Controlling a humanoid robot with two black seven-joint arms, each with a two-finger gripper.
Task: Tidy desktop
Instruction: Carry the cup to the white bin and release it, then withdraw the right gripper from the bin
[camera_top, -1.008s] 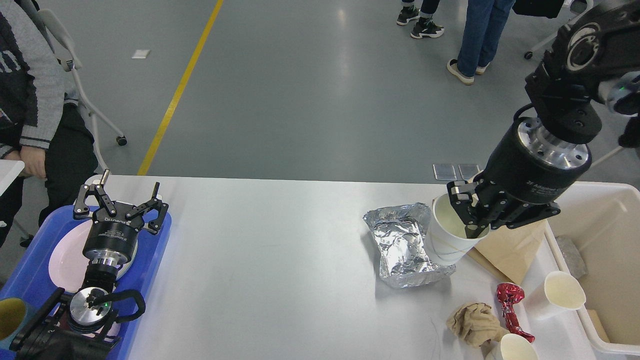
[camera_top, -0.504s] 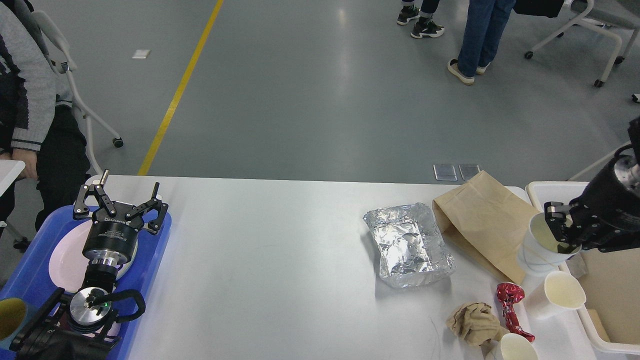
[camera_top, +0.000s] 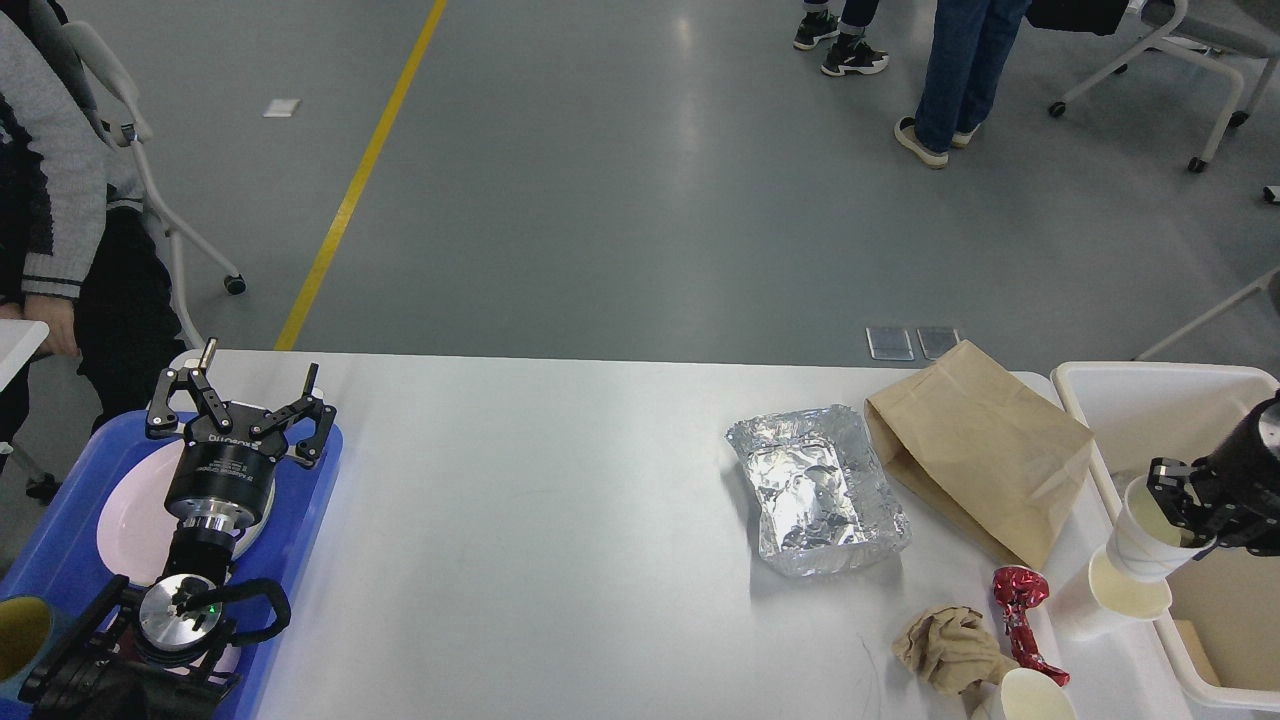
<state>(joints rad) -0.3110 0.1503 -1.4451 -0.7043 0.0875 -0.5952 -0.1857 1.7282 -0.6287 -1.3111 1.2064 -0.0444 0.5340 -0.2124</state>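
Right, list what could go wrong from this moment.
1. The right pincer pinches the paper cup by its rim only; the thin wall could buckle or slip before it is fully over the bin.
2. The held cup hangs just above another cup at the desktop edge and could knock it off.
3. Any liquid inside could spill; the contents cannot be seen.

Bright even overhead light, floor glare, sharp
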